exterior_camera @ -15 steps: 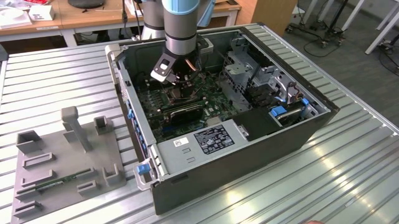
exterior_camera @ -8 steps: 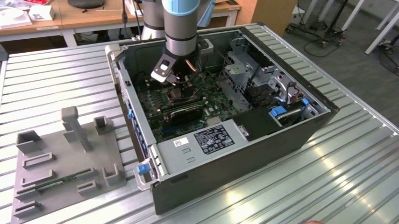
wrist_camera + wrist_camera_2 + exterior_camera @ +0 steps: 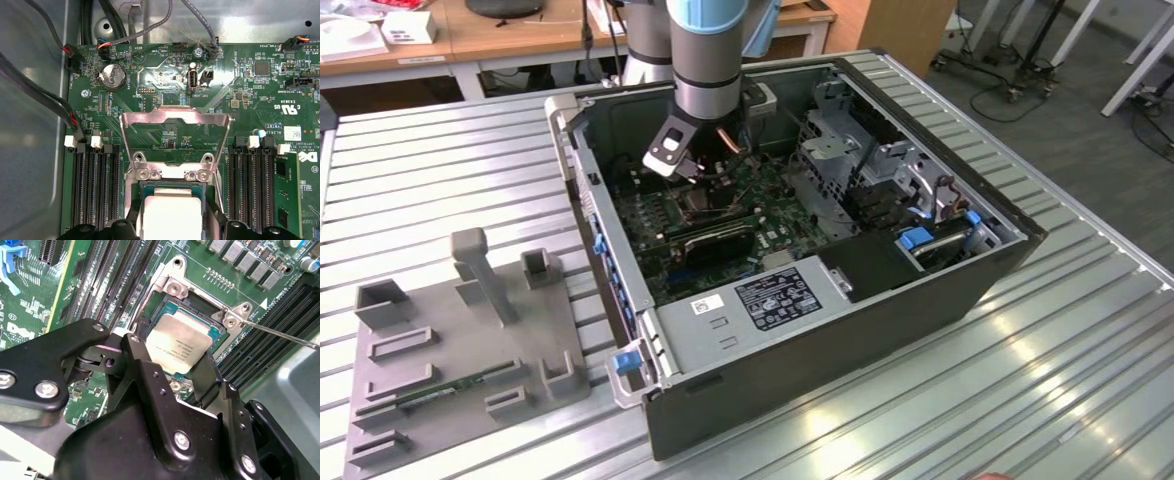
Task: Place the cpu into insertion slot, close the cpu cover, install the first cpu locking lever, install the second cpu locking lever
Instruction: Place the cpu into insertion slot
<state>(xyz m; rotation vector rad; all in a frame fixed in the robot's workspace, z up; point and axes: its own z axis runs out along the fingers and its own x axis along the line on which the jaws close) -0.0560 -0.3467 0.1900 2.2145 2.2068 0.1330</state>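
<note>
The cpu [image 3: 180, 337] is a silver-topped square chip, and my gripper [image 3: 172, 352] is shut on it, one black finger [image 3: 142, 365] at each side. It sits in or just over the insertion slot [image 3: 200, 302], a black-rimmed socket on the green board; I cannot tell whether it is seated. In the first wrist view the cpu [image 3: 172, 212] lies between the fingers over the slot [image 3: 172, 186]. The cpu cover [image 3: 175, 120] stands open beyond it, the board showing through its window. A thin wire locking lever [image 3: 280, 334] stands free of the socket. In the exterior view my gripper [image 3: 704, 172] reaches down into the case.
The open computer case [image 3: 854, 330] walls in the board. Long black memory slots [image 3: 95, 190] flank the socket on both sides. Cables [image 3: 50, 100] run along one board edge. A drive cage [image 3: 854, 160] and power supply [image 3: 767, 300] stand close by. A grey fixture tray [image 3: 454, 340] lies outside.
</note>
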